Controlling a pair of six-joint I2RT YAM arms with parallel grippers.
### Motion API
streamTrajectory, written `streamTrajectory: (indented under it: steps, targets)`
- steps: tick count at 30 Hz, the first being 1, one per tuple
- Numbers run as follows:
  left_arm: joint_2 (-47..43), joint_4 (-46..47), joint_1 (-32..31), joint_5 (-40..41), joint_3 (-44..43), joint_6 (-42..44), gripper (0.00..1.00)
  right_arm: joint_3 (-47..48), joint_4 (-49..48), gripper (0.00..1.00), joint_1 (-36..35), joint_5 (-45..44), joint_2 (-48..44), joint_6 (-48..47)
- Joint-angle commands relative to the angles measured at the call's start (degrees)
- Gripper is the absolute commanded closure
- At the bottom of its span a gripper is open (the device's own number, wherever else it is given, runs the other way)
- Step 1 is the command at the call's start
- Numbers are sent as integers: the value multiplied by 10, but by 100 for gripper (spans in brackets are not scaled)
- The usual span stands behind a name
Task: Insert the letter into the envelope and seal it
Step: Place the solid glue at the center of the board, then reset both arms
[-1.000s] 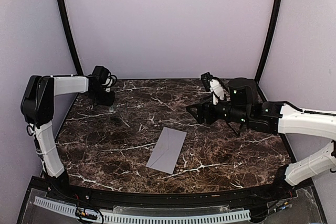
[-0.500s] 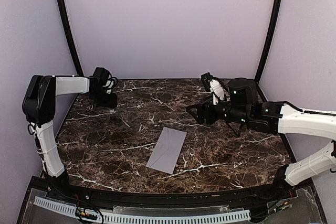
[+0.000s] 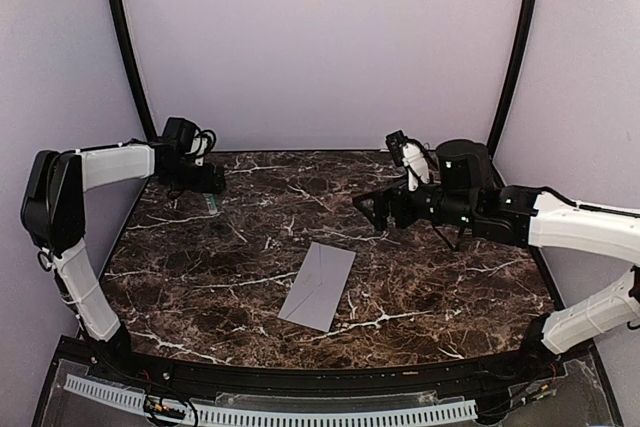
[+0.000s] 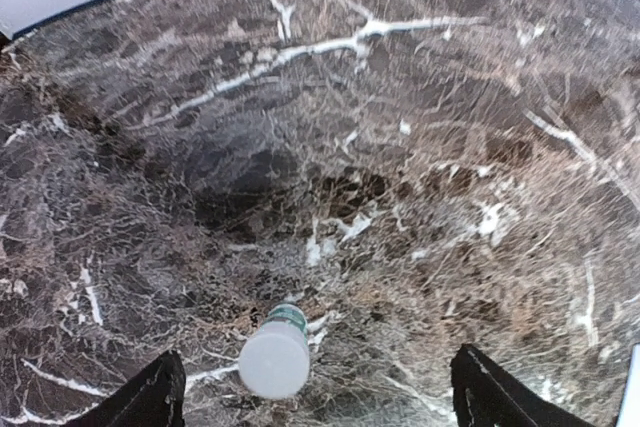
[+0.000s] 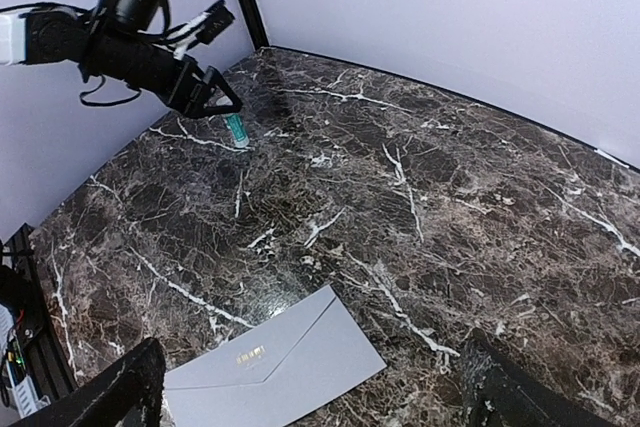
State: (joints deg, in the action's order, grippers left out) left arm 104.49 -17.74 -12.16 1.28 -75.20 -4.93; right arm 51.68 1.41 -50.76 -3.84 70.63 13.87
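Envelope (image 3: 318, 286) lies well apart from right claw (image 3: 367, 208).

Left wrist view: the left pincer (image 4: 315, 375) shows only two dark finger stubs, clipped by the bottom edge, and the white-capped tube (image 4: 275, 355) sits end-on, its green label unreadable. Right wrist view: the envelope (image 5: 275, 367) runs off the bottom edge, and its small central mark is too tiny to make out.

envelope (image 3: 318, 287): on table (image 3: 450, 297), mid, nearer front edge | tube (image 5: 236, 130): on table, back left, just below left gripper (image 3: 212, 185), far from envelope | right gripper (image 3: 372, 205): over table, right of middle, behind envelope, well apart
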Motion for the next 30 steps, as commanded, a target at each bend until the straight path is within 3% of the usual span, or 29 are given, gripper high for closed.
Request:
streamTrajectory:
  steps: [1,6,13,18,22,26,30]
  targets:
    - [-112,69,22,-31,47,-30,8,30,-1,1,59,35,19,9]
    - [-214,163,124,-82,141,-99,7,20,-7,1,172,108,53,20]
    - [-358,356,289,-112,381,-190,6,-62,-67,1,371,154,47,27]
    - [-453,466,312,-40,537,-178,2,-149,-146,1,481,113,-15,44]
    - [-516,580,311,-66,627,-134,2,-243,-262,1,495,6,-88,16]
    - [-502,654,311,-91,672,-72,1,-354,-422,2,495,-34,-137,-22]
    - [-445,739,306,-147,687,-68,1,-438,-567,1,496,-58,-135,-61]
